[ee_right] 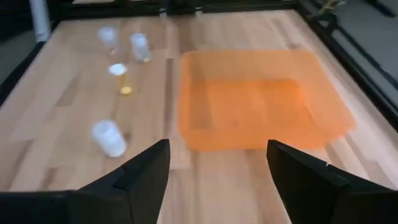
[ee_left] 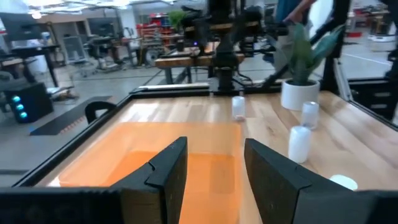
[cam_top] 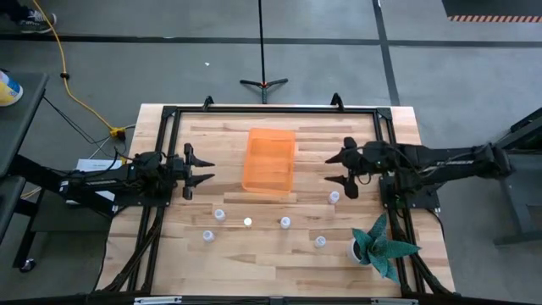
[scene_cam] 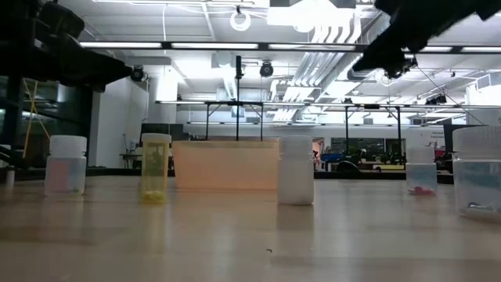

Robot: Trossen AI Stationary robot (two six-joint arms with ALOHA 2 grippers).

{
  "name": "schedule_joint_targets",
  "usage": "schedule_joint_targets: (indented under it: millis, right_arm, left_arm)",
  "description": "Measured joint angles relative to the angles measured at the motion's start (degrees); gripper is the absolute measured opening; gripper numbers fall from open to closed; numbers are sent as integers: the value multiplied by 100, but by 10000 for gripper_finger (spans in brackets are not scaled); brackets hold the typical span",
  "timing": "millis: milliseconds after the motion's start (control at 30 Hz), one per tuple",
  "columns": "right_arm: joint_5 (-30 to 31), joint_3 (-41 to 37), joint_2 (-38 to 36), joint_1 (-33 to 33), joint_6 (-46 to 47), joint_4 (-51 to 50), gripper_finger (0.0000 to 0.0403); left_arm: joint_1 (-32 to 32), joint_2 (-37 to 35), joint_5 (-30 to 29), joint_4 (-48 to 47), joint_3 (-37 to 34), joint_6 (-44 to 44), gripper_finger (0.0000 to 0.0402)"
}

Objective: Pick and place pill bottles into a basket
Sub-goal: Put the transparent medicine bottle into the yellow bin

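The orange basket [cam_top: 269, 160] stands on the table's middle, toward the far side; it also shows in the left wrist view [ee_left: 149, 158] and the right wrist view [ee_right: 261, 99]. Six small pill bottles, five whitish and one yellow, stand upright on the wood nearer the front: [cam_top: 219, 215], [cam_top: 207, 236], [cam_top: 248, 222], [cam_top: 285, 223], [cam_top: 320, 242], [cam_top: 334, 197]. My left gripper [cam_top: 203, 168] is open, left of the basket, above the table. My right gripper [cam_top: 336, 168] is open, right of the basket, above the table. Both are empty.
A white pot with a teal plant [cam_top: 373, 246] stands at the front right corner. A black frame [cam_top: 271, 108] runs round the table's edges. Bare wood lies between the basket and the bottles.
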Motion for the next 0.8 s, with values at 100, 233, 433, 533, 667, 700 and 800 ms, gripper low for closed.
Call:
schedule_joint_targets:
  millis: [100,233,433,533,667,700,800]
  right_arm:
    - [-3,242,250,192,7,-391,259]
    - [-5,297,523,375,338,-667,259]
    - [-22,294,917,560,621,-954,259]
    - [-95,294,1169,644,651,-1083,259]
    - [-216,294,1516,651,912,-1188,259]
    - [-249,295,1589,648,970,-1209,259]
    - [-260,297,1801,649,1157,-1388,259]
  left_arm:
    - [-1,1,-5,-1,0,-41,193]
    - [-1,2,-5,-29,0,-156,193]
    - [-1,2,-5,-123,0,-404,193]
    - [-1,2,-5,-121,0,-402,193]
    - [-1,2,-5,-119,0,-396,193]
    - [-1,2,-7,-119,0,-393,193]
    - [-1,2,-7,-119,0,-389,193]
